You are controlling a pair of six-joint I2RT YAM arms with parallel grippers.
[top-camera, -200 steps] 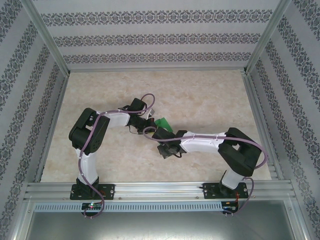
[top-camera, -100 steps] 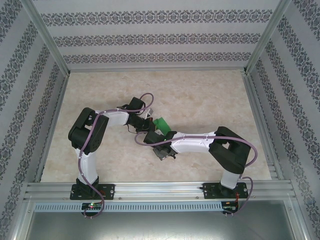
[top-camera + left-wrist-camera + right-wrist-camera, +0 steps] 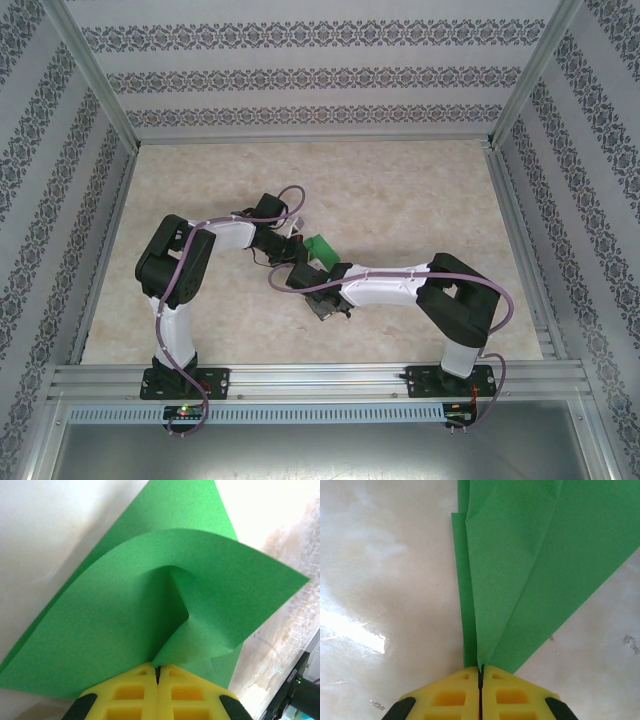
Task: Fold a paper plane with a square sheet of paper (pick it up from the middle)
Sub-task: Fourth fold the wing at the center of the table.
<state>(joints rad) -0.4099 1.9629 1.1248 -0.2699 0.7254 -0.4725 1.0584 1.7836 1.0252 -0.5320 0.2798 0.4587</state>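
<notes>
The square sheet of paper (image 3: pixel 125 605) is pinched at its near edge in the tightly closed yellow left hand (image 3: pixel 157 669), its upper layer bowed and creased just ahead; pale worktop (image 3: pixel 295 620) is seen beyond.

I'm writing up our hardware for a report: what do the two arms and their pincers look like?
The left arm and right arm have white links with black joints, each trailed by a loose purple cable. The left pincer and right pincer are yellow moulded plastic with rectangular recesses and black outer edges.
</notes>
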